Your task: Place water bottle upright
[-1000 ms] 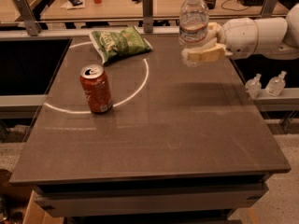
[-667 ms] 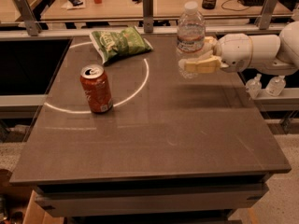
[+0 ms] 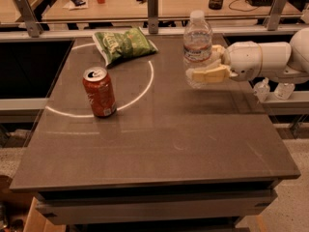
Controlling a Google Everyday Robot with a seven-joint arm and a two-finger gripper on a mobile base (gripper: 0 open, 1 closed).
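The water bottle [image 3: 197, 46] is clear ribbed plastic with a white cap and a pale label band. It hangs upright over the right middle of the dark table [image 3: 159, 144], its base clear of the tabletop. My gripper [image 3: 206, 65] reaches in from the right on a white arm [image 3: 263, 59]. Its cream fingers [image 3: 208, 74] are closed around the bottle's lower half.
A red-orange soda can [image 3: 99, 92] stands upright at the left. A green chip bag [image 3: 123, 43] lies at the back, inside a white circle line. Two tiny clear pump bottles [image 3: 273, 88] sit off the table's right edge. A rail and desks run behind.
My gripper has carried the upright bottle down and a little to the left, closer to the tabletop. The can and chip bag have not moved.
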